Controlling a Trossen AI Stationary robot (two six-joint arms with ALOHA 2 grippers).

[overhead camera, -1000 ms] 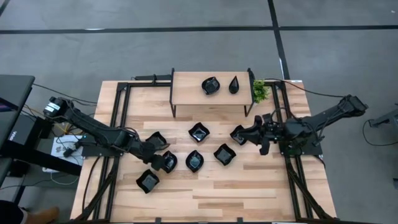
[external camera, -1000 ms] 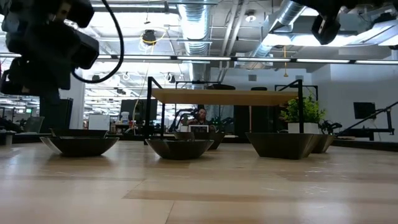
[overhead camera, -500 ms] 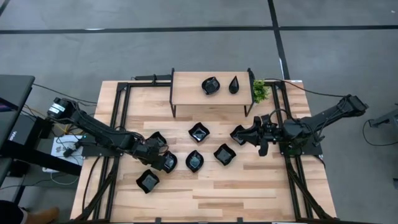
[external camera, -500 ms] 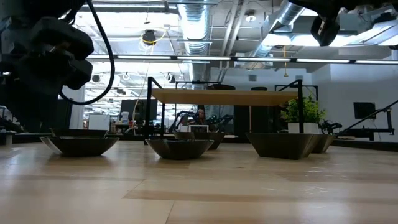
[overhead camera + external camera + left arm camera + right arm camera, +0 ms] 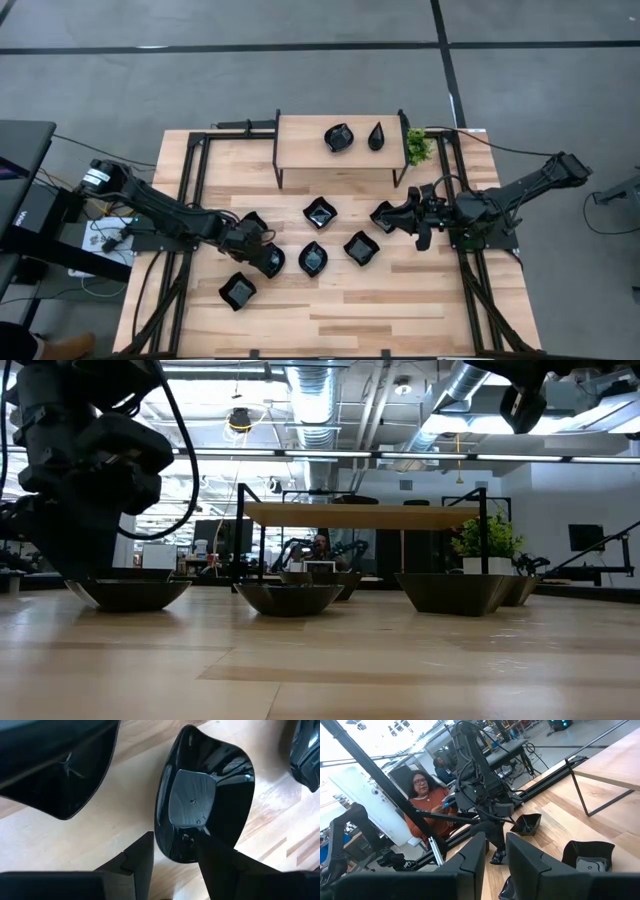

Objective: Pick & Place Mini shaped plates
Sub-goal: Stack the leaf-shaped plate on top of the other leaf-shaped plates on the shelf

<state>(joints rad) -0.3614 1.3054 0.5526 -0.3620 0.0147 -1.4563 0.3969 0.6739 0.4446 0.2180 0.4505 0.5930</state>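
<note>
Several small black shaped plates lie on the wooden table, and two more, one (image 5: 338,137) beside the other (image 5: 376,135), stand on the raised shelf (image 5: 300,150). My left gripper (image 5: 262,252) is open and low over one plate (image 5: 207,802), which rests flat on its base left of the middle. One finger (image 5: 142,857) stands outside the plate's near rim (image 5: 167,851) and the other (image 5: 215,855) over its inside. My right gripper (image 5: 412,216) is open and empty, raised beside a plate (image 5: 383,215) at the right. My left gripper comes at the plate from above, slanting, with one finger inside the plate and one outside its rim (image 5: 167,851). I cannot tell whether either finger touches it. The plate lies flat on the table.
Other plates lie close by: one (image 5: 250,222) behind the left gripper, another (image 5: 240,291) nearer the front, and three (image 5: 313,258), (image 5: 320,211), (image 5: 360,247) in the middle. A small plant (image 5: 418,147) stands by the shelf's right leg. A person (image 5: 422,802) sits beyond the table's left side.
My left gripper has come down toward the plate and gone a little toward the table's right, ending with its fingers astride the rim. My right arm has kept still. No plate has moved.
</note>
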